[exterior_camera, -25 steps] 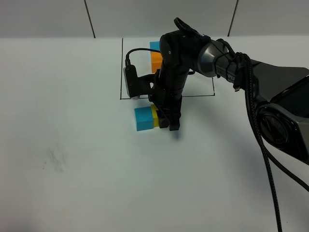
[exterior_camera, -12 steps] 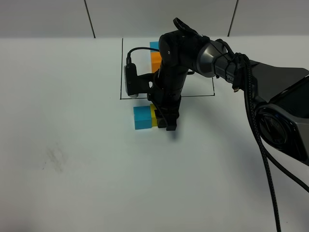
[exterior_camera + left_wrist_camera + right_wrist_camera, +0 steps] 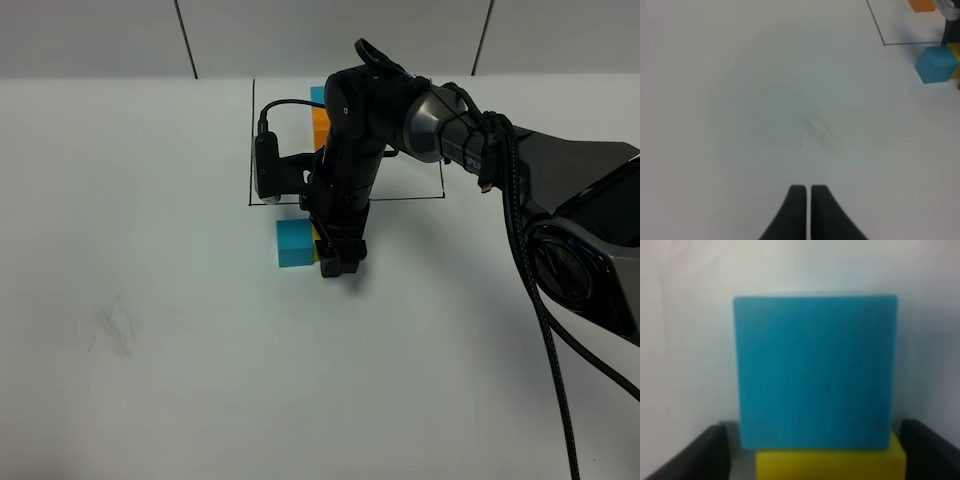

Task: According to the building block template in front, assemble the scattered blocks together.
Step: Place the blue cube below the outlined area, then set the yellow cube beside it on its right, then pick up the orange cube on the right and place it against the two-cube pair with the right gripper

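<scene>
Finds yellow block (image 3: 830, 462) flush against blue block (image 3: 815, 372), on the table (image 3: 150, 250) just outside the outlined square (image 3: 252, 150). Straddles it with right gripper (image 3: 340, 262), jaws parted (gap on one side, seen only by right wrist). Shows, from left wrist, left gripper (image 3: 807, 200) pinched together on nothing, well apart.

Glossy black right arm (image 3: 375, 110), silver-grey joint (image 3: 430, 120), braided black cable (image 3: 548, 320), black end effector (image 3: 340, 264).

Bright, even light floods the white desk (image 3: 150, 380), just a soft shadow beside the right pincer (image 3: 340, 268), and the close-up blue block (image 3: 815, 370) looks blurry.
</scene>
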### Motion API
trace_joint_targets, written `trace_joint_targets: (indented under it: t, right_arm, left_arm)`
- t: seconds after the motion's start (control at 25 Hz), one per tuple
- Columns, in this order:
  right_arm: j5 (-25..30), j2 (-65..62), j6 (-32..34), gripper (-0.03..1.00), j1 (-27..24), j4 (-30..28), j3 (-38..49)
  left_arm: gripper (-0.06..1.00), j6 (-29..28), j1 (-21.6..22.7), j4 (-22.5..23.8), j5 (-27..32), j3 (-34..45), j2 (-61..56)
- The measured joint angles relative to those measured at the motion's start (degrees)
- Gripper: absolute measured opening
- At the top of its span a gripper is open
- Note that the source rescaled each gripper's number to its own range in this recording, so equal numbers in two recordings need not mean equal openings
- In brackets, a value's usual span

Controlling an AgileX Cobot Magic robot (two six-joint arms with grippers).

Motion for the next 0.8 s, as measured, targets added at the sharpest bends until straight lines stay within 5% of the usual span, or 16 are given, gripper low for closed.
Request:
trace_joint_targets:
  t: [0.8]
  right_arm:
    - [1.1, -10.0, 7.4, 0.77, 0.1, -10.3, 0.8]
  left_arm:
    - [0.0, 0.0, 0.0, 0.0, 0.0, 0.0, 0.0]
